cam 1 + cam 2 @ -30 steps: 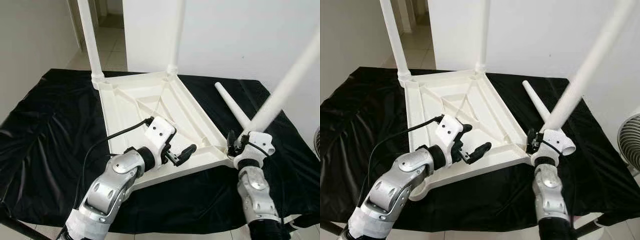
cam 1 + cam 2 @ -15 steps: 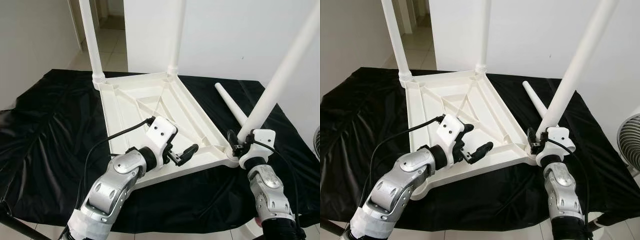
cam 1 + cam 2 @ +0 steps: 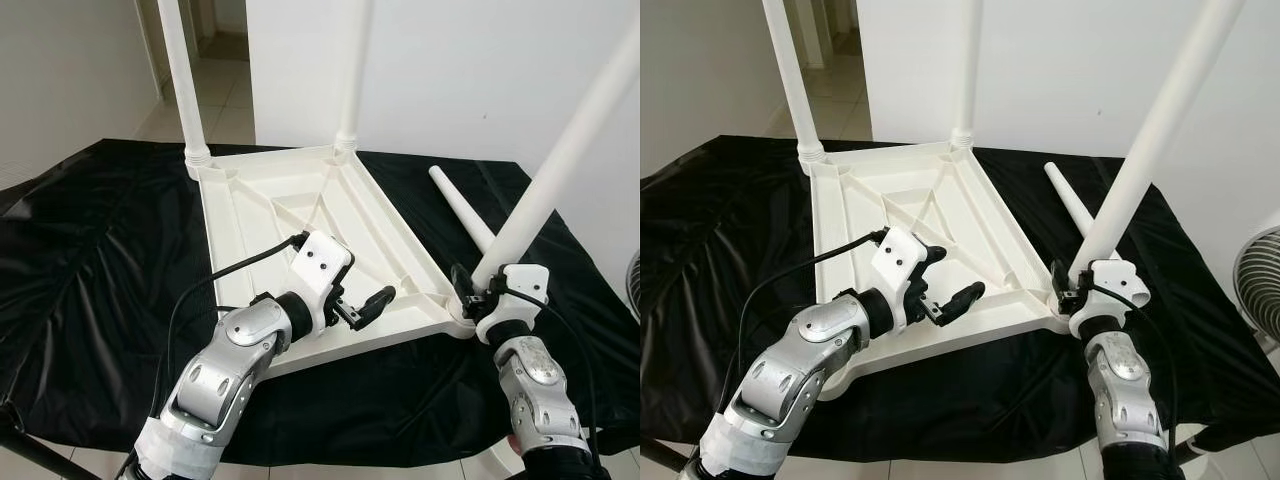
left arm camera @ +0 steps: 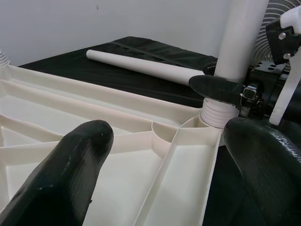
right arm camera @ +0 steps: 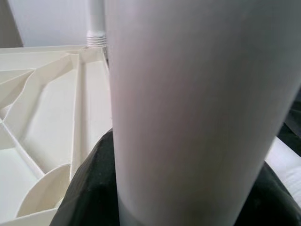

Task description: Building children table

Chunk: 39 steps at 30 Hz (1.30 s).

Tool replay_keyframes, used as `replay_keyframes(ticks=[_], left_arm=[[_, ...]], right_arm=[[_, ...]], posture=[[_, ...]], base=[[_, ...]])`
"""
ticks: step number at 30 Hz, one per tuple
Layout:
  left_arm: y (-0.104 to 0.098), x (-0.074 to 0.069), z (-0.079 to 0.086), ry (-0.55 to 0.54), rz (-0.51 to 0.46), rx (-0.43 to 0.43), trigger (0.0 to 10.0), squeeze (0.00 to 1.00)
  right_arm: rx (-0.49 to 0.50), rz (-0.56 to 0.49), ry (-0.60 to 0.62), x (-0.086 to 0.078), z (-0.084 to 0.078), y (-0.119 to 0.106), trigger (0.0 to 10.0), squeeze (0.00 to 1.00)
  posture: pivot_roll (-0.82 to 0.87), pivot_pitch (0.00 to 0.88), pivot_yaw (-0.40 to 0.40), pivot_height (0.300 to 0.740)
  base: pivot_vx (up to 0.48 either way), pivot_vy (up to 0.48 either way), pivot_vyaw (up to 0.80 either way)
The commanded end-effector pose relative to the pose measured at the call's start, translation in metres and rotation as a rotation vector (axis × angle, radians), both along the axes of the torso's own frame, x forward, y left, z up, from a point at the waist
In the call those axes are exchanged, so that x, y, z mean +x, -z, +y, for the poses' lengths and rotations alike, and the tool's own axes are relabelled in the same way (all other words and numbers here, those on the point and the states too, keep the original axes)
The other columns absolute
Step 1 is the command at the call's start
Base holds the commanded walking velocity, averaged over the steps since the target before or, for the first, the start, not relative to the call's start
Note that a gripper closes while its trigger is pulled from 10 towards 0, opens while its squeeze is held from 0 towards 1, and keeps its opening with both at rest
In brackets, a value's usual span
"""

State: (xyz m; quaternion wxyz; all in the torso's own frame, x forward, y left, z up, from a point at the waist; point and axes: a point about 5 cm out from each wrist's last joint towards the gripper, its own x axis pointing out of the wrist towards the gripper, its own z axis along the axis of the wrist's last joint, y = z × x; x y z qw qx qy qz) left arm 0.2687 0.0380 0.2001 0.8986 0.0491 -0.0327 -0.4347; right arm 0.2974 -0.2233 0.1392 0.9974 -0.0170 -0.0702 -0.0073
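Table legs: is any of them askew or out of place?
Yes. The leg held by the right gripper at the near corner socket leans to the right, while the two far legs stand upright. A fourth leg lies loose on the black cloth.

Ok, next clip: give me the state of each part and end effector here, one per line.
Tabletop: upside down on the black cloth.
Far legs: two, upright in their corner sockets.
Third leg: tilted, base at the near right corner socket.
Spare leg: lying loose on the cloth.
Right end effector: shut on third leg.
Left end effector: open, over the tabletop.
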Motion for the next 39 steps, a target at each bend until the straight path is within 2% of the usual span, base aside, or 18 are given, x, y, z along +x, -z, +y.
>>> replay_keyframes(ticks=[1,2,5,7,12,15,19,24,29,30,31,32,39], left_arm=[[-0.003,0.001,0.0,-0.011,-0.012,0.003,10.0,0.0],[-0.003,0.001,0.0,-0.011,-0.012,0.003,10.0,0.0],[-0.003,0.001,0.0,-0.012,-0.009,0.0,10.0,0.0],[-0.003,0.001,0.0,-0.012,-0.009,0.0,10.0,0.0],[-0.003,0.001,0.001,-0.017,-0.013,-0.001,10.0,0.0],[-0.003,0.002,0.001,-0.018,-0.014,-0.001,10.0,0.0],[-0.004,0.002,0.001,-0.018,-0.014,-0.002,10.0,0.0],[-0.003,0.001,0.0,-0.011,-0.011,-0.003,10.0,0.0],[-0.003,0.0,-0.001,-0.009,-0.011,-0.003,10.0,0.0],[-0.003,0.0,-0.001,-0.007,-0.012,-0.003,10.0,0.0],[-0.003,0.0,-0.001,-0.007,-0.012,-0.003,10.0,0.0],[-0.003,0.0,-0.002,-0.005,-0.011,-0.003,10.0,0.0],[-0.002,-0.002,-0.003,-0.004,-0.009,-0.007,10.0,0.0]], right_arm=[[0.003,0.089,0.081,-0.004,0.001,0.017,10.0,0.0],[0.003,0.089,0.081,-0.004,0.001,0.017,10.0,0.0],[0.014,0.113,0.221,-0.006,0.005,0.021,10.0,0.0],[0.021,0.114,0.236,-0.006,0.007,0.022,10.0,0.0],[0.062,0.11,0.416,-0.016,0.021,0.025,10.0,0.0],[0.074,0.104,0.462,-0.018,0.022,0.025,10.0,0.0],[0.084,0.096,0.486,-0.019,0.026,0.022,10.0,0.0],[0.093,0.103,0.512,-0.017,0.021,0.021,10.0,0.0],[0.101,0.078,0.455,-0.014,0.026,0.017,10.0,0.0],[0.115,0.066,0.423,-0.013,0.028,0.015,10.0,0.3],[0.115,0.066,0.423,-0.013,0.028,0.015,10.0,0.3],[0.123,0.041,0.388,-0.012,0.028,0.011,10.0,1.0],[0.104,-0.035,0.315,-0.01,0.02,-0.003,10.0,1.0]], posture=[[-0.03,0.036,-0.001,0.74],[-0.03,0.036,-0.001,0.74],[-0.03,0.036,-0.004,0.74],[-0.03,0.036,-0.004,0.74],[-0.02,0.032,-0.009,0.74],[-0.02,0.031,-0.01,0.74],[-0.02,0.031,-0.011,0.74],[-0.02,0.031,-0.008,0.74],[-0.02,0.028,-0.009,0.74],[-0.02,0.028,-0.009,0.74],[-0.02,0.028,-0.009,0.74],[-0.02,0.027,-0.009,0.74],[-0.03,0.023,-0.015,0.74]], base=[[0.0,0.0,0.0],[0.0,0.0,0.0],[0.0,0.0,0.0],[0.0,0.0,0.0],[0.0,0.0,0.0],[0.0,0.0,0.0],[0.0,0.0,0.0],[0.0,0.0,0.0],[0.0,0.0,0.0],[0.0,0.0,0.0],[0.0,0.0,0.0],[0.0,0.0,0.0],[0.0,0.0,0.0]])
